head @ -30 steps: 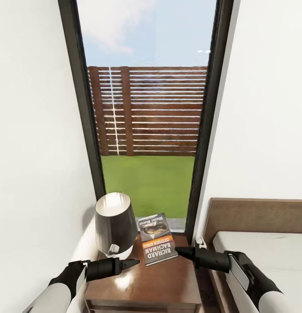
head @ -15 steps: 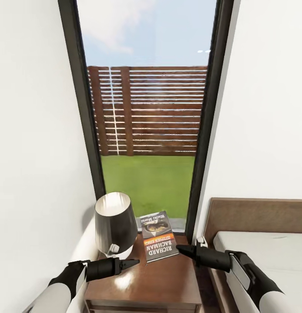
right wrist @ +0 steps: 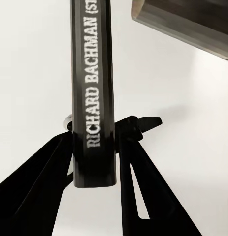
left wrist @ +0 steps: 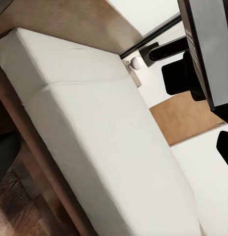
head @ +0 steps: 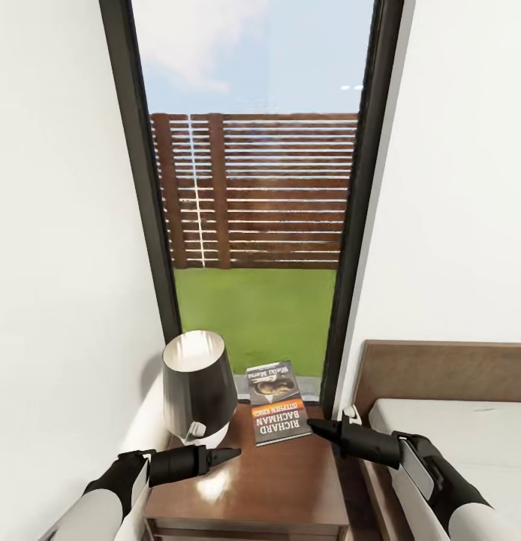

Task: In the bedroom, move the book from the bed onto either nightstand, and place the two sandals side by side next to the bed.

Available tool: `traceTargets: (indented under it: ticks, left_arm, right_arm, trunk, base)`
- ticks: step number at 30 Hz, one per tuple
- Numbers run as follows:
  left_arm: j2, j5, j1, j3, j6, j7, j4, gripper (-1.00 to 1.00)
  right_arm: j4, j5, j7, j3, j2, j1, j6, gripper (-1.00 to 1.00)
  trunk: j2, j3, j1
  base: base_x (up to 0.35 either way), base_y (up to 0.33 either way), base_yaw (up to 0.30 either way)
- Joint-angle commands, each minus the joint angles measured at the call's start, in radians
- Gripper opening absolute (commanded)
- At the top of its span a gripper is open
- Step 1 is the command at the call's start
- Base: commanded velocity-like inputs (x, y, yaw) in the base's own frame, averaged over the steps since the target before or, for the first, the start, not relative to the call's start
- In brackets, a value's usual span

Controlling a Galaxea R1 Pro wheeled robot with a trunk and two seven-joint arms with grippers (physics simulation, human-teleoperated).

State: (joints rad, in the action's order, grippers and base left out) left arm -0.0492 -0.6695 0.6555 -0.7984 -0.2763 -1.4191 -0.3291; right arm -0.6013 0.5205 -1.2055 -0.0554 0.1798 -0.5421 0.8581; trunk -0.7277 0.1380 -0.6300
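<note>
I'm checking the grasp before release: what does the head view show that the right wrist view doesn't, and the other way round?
Head view: the book seen cover-up over the far part of the nightstand, beside the lamp, with the window, the bed and the left hand. Right wrist view: the book edge-on, its spine lettering RICHARD BACHMAN readable, with a finger close against each side. Both: the book, and the right hand at its near corner.
</note>
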Motion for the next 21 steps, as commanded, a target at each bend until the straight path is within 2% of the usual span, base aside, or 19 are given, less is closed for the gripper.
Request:
traceTargets:
  ticks: [1, 21]
  left_arm:
    - [-0.001, -0.010, 0.001, -0.008, -0.011, -0.006, -0.002, 1.00]
    - [-0.001, -0.012, 0.001, -0.008, -0.012, -0.007, -0.002, 1.00]
  right_arm:
    - [0.000, 0.007, 0.000, -0.004, 0.001, -0.001, 0.006, -1.00]
    - [0.000, 0.007, 0.000, -0.004, 0.001, -0.001, 0.006, -1.00]
  trunk:
    - [-0.009, 0.005, -0.004]
    - [-0.149, 0.068, -0.081]
  base:
    - [0.000, 0.000, 0.000]
    - [0.000, 0.000, 0.000]
